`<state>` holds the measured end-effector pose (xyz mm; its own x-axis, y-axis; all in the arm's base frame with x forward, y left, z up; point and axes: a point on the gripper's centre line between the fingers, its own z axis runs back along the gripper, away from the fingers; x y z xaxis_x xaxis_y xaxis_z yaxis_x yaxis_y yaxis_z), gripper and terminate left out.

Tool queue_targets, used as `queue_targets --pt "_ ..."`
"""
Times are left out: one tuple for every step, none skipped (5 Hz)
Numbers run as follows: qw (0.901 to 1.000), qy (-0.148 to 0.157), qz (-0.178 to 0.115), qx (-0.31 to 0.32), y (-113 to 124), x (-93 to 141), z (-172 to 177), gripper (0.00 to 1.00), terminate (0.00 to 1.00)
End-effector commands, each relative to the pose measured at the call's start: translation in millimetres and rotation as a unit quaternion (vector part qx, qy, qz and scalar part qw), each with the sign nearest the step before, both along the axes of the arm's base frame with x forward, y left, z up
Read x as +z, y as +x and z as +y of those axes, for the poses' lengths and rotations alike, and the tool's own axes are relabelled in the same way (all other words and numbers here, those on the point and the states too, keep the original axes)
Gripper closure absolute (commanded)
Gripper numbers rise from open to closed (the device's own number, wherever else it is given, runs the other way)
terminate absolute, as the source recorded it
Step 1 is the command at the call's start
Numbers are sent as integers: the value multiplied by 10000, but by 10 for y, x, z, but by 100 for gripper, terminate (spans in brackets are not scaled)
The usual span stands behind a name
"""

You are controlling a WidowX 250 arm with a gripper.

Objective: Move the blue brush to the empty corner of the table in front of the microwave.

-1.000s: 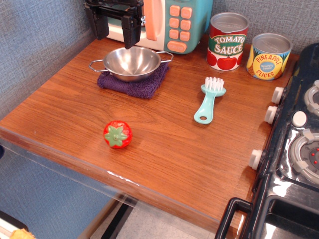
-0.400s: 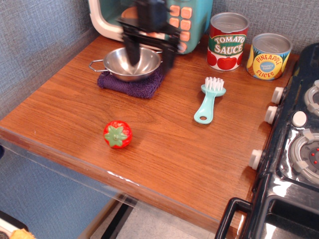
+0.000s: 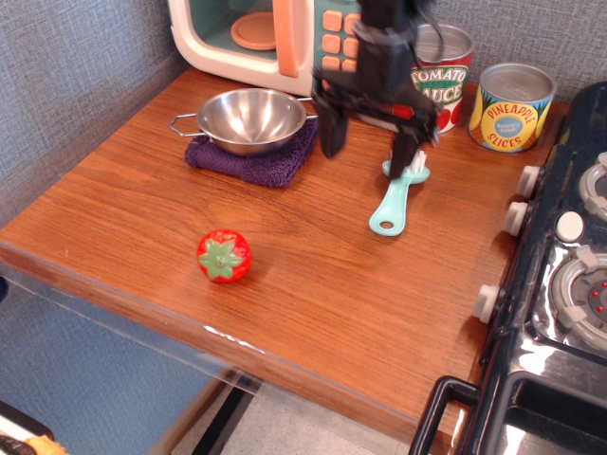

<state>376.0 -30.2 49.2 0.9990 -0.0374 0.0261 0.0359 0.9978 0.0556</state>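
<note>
Gripper (image 3: 372, 137) hangs with fingers spread wide apart, nothing held. Its right-hand finger in the picture stands at the bristle head of the blue brush (image 3: 396, 198), partly hiding it; the other finger hangs over bare table (image 3: 313, 284) to the side.

The brush lies flat on the table, handle trailing out toward the near edge from under the gripper, well apart from the microwave (image 3: 285, 38) behind and to the picture-left. Long axis runs near-to-far with a slight lean — head away toward the cans, holed end toward the front.

Step in hand, as I judge it: lining up for the grasp. To do it well, shift the gripper over the handle so the fingers straddle it across the narrow width — not along the length — then descend until the tips nearly meet the wood before closing. Gripping mid-handle should keep the brush from swinging.

Behind the gripper, the tomato sauce can (image 3: 446, 66) stands close; keep clear of it.
</note>
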Motion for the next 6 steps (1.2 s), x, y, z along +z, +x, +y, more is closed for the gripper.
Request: queue_targets --pt "9969 159 -469 619 208 -112 35 0 0" --pt "9945 3 -653 813 224 -139 37 0 0" --pt "9916 -248 -755 1024 229 -116 56 0 0" --pt "9913 -248 -776 1033 215 -121 52 0 0" --pt "9925 -172 -745 955 218 -184 48 0 0" --pt "9939 -40 -662 876 210 -230 72 100 0"
